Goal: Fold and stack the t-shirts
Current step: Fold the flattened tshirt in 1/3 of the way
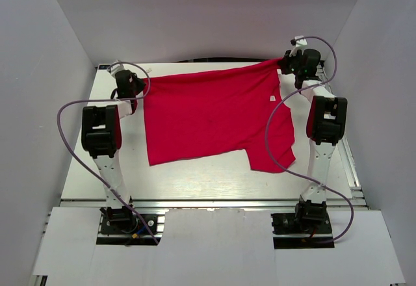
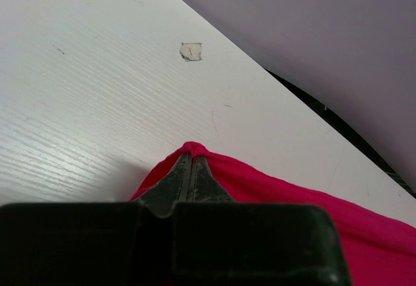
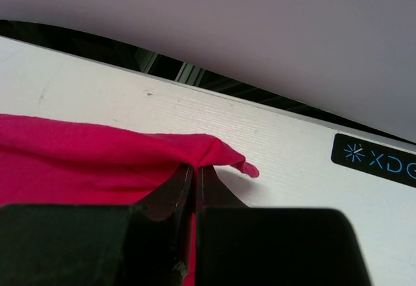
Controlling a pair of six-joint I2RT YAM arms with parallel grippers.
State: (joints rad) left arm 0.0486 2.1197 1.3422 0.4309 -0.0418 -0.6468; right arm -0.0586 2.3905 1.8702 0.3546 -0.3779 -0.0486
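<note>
The red t-shirt lies spread over the table's far half. The left gripper and right gripper are each clamped on a far corner. The cloth is light and limp (it will sag between holds), so hems and corners look like the best places to grip.

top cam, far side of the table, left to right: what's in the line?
left gripper → red t-shirt → right gripper. Each gripper is shut on a far corner of the t-shirt.
</note>
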